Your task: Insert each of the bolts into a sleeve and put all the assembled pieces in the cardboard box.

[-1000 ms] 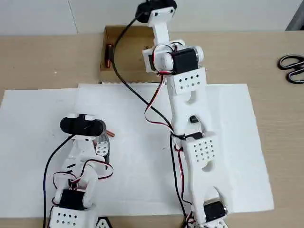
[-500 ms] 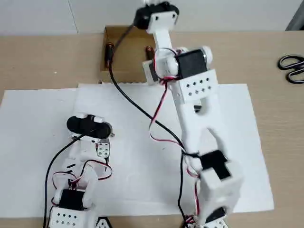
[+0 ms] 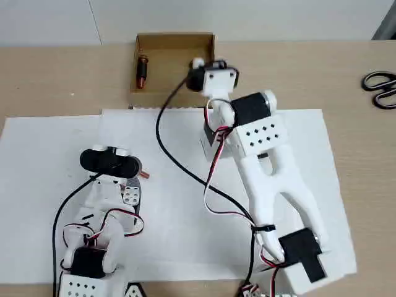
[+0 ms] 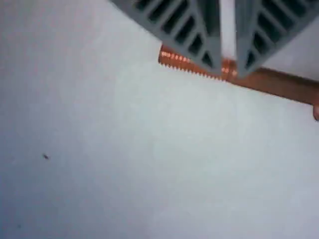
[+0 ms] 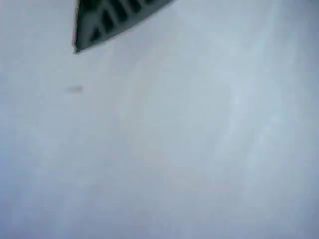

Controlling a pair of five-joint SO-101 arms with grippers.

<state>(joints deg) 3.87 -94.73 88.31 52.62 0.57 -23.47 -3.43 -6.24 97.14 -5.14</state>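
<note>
The cardboard box (image 3: 175, 43) stands at the table's far edge. An assembled copper piece (image 3: 142, 72) lies along its left wall. My left gripper (image 4: 228, 69) is low over the white paper and nearly shut above a copper bolt (image 4: 279, 83), whose threaded end (image 4: 179, 59) sticks out to one side. From above, a bit of that bolt (image 3: 144, 175) shows beside the left arm's wrist (image 3: 110, 162). The right arm's wrist (image 3: 213, 83) hangs over the box's near right corner and the paper's far edge. One dark finger (image 5: 104, 20) of my right gripper shows above bare paper.
A large white paper sheet (image 3: 179, 204) covers the table's middle. Scissors (image 3: 380, 86) lie at the far right on the wood. Black and red cables (image 3: 167, 145) cross the paper between the arms.
The right arm has drawn back from over the box towards the paper. Half a second ago a second copper piece showed in the box's right side. The left arm barely shifted.
</note>
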